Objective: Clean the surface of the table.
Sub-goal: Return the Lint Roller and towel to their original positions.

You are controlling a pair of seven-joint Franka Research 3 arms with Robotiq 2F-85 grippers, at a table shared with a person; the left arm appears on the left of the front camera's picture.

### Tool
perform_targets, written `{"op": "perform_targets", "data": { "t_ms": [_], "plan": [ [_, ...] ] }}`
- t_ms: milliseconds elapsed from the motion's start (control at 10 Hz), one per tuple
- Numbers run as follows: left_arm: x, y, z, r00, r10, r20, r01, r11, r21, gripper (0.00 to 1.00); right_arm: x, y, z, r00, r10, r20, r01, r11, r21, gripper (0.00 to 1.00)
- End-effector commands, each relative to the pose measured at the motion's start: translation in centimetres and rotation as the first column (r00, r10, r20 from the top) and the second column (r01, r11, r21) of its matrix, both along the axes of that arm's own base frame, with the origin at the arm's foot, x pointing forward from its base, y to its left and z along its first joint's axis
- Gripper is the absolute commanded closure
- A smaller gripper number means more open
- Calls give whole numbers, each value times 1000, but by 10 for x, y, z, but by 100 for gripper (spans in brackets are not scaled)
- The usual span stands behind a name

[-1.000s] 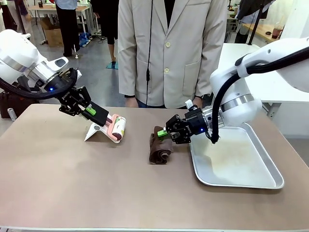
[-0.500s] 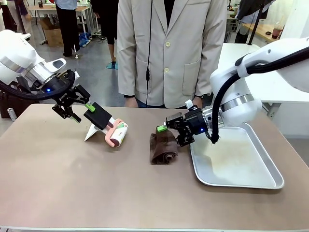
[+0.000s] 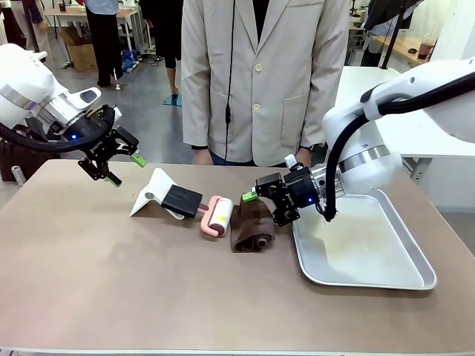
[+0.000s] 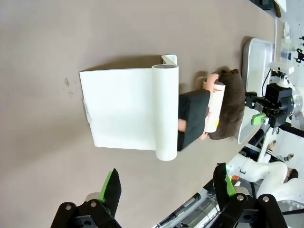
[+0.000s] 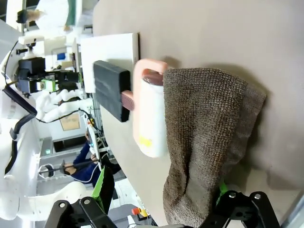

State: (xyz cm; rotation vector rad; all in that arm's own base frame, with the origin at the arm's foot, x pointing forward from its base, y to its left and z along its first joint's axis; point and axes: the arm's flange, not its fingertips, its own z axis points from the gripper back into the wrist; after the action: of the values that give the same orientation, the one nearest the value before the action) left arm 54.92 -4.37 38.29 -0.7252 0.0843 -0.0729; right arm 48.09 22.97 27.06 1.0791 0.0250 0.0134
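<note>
Since both the left gripper (image 3: 119, 159) and right gripper (image 3: 272, 197) hang wide open holding nothing, the lint roller (image 3: 217, 216) and brown cloth (image 3: 251, 226) just lie mid-table (image 3: 111, 282), tools seemingly parked within reach.

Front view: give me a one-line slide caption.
Both grippers, left and right, open above the table; lint roller lies against the brown cloth beside the steel tray.
</note>
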Motion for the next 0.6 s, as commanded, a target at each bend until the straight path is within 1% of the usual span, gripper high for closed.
{"op": "perform_targets", "data": {
  "t_ms": [0,100,300,400,500],
  "plan": [
    [-12,5,6,999,-24,27,25,999,-34,0,4,0,11,1000,6,2,-6,999,-34,0],
    [-18,7,11,999,-45,30,47,997,-53,0,-1,0,21,1000,12,25,-10,997,-71,0],
    [-33,9,22,995,-82,48,85,994,-67,0,-13,3,47,996,28,81,-11,979,-206,0],
    [-44,10,29,991,-126,46,130,987,-94,0,-19,3,61,993,14,119,20,959,-282,0],
    [-61,13,38,978,-202,48,206,970,-130,0,-27,-1,79,984,-13,178,70,946,-317,0]
  ]
}}
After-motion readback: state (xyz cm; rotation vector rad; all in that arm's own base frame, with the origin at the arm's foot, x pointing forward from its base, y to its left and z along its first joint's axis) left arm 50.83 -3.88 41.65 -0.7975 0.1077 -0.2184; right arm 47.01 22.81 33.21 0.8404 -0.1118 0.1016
